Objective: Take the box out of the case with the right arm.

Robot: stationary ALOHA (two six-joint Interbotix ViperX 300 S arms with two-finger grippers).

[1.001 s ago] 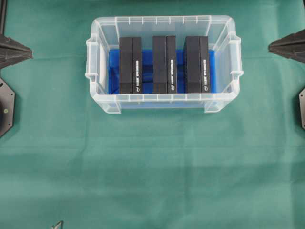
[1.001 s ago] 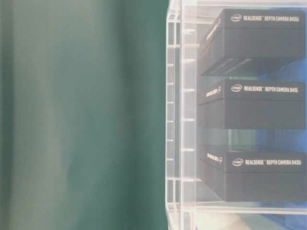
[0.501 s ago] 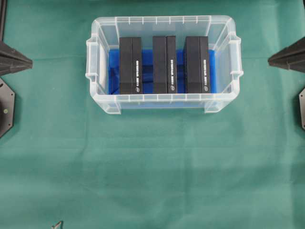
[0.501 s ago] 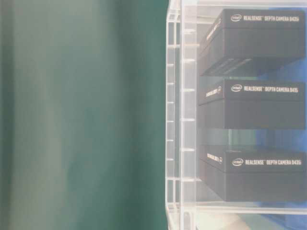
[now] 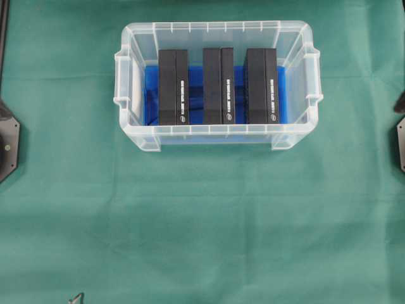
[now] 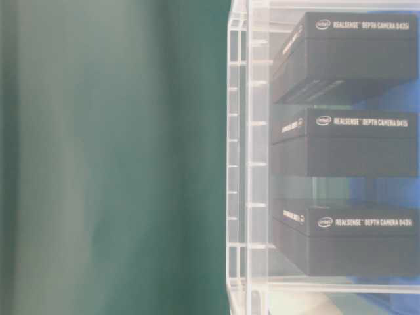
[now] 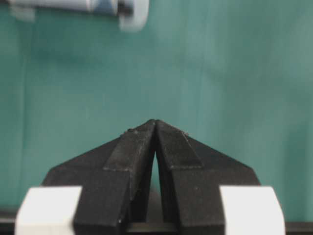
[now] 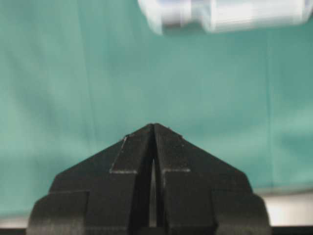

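The clear case (image 5: 215, 26) stands at the back middle of the green cloth. Three black boxes stand side by side on its blue floor: left (image 5: 173, 87), middle (image 5: 218, 85), right (image 5: 262, 85). The table-level view shows them through the case wall (image 6: 249, 164), with white lettering on each box (image 6: 354, 141). My right gripper (image 8: 154, 125) is shut and empty over bare cloth, and the blurred case (image 8: 220, 14) lies far ahead of it. My left gripper (image 7: 155, 121) is shut and empty too, with a case corner (image 7: 132, 12) far ahead.
Green cloth (image 5: 202, 221) covers the table around the case. Dark base plates sit at the left edge (image 5: 6, 142) and the right edge (image 5: 400, 142). A dark sliver (image 5: 400, 101) shows at the right edge of the overhead view.
Both pointed gripper tips, seen at the left and right edges of the overhead view earlier, have drawn back outward out of that view. The case and boxes have not moved.
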